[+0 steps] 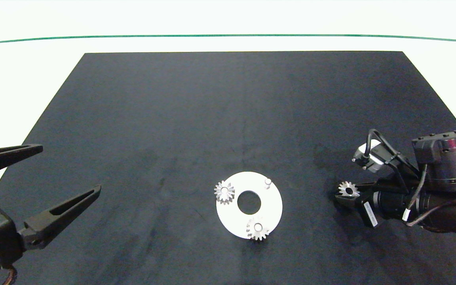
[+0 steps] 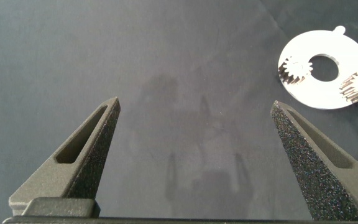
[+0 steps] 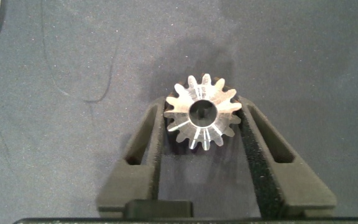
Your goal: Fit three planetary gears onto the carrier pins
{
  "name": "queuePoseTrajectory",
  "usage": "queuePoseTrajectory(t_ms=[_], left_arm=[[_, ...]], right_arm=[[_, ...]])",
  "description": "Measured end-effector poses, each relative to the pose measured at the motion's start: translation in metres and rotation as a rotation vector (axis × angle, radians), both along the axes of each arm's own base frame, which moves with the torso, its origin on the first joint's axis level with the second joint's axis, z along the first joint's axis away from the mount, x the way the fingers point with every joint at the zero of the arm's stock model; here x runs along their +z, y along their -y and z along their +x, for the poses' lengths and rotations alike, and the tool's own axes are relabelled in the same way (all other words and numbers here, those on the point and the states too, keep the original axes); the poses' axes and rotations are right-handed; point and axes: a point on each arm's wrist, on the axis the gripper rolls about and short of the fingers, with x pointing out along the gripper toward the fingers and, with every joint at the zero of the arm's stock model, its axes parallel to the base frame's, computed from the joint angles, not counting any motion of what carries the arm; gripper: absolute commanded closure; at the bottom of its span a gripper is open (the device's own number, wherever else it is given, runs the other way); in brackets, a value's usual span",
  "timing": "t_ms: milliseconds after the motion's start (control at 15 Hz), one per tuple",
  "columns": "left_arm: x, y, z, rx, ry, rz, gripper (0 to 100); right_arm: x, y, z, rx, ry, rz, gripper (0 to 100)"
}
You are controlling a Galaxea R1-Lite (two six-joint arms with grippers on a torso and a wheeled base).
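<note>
The right gripper [image 3: 202,121] is clamped on a small silver planetary gear [image 3: 202,114], one grey finger pressed against each side of its toothed rim, the dark centre bore facing the wrist camera. In the head view this held gear [image 1: 348,189] sits at the tip of the right arm, well apart from the white carrier disc [image 1: 249,204] on the side where that arm enters, over the dark mat [image 1: 228,118]. The white carrier disc lies flat on the mat, with a large round centre hole. Two more gears are already seated on it: one gear [image 1: 224,192] at the disc's edge facing the left arm, and another gear [image 1: 257,228] at the disc's near edge, its teeth overhanging the rim a little. The third carrier pin [image 1: 267,182] stands bare on the far part of the disc, on the side towards the right gripper. The left gripper [image 1: 69,170] hovers well away from the disc at the opposite side of the mat, its two fingers spread wide and holding nothing; its wrist camera sees the disc [image 2: 325,74] with the two seated gears beyond the fingertips.
</note>
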Motion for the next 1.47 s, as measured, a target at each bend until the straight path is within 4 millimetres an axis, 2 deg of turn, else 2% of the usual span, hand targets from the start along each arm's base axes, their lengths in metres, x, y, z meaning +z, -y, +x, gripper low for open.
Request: queuePoseTrajectory(t_ms=[1067,1333,1467], left_arm=[[0.000,0.000,0.000,0.001,-0.001,0.001,0],[0.000,0.000,0.000,0.000,-0.001,0.001,0],[0.000,0.000,0.000,0.000,-0.001,0.001,0]], right_arm=[[0.000,0.000,0.000,-0.002,0.000,-0.002,91],[0.008,-0.001,0.004,0.000,0.031,0.005,100],[0.013,-0.003,0.006,0.000,0.046,0.007,100]])
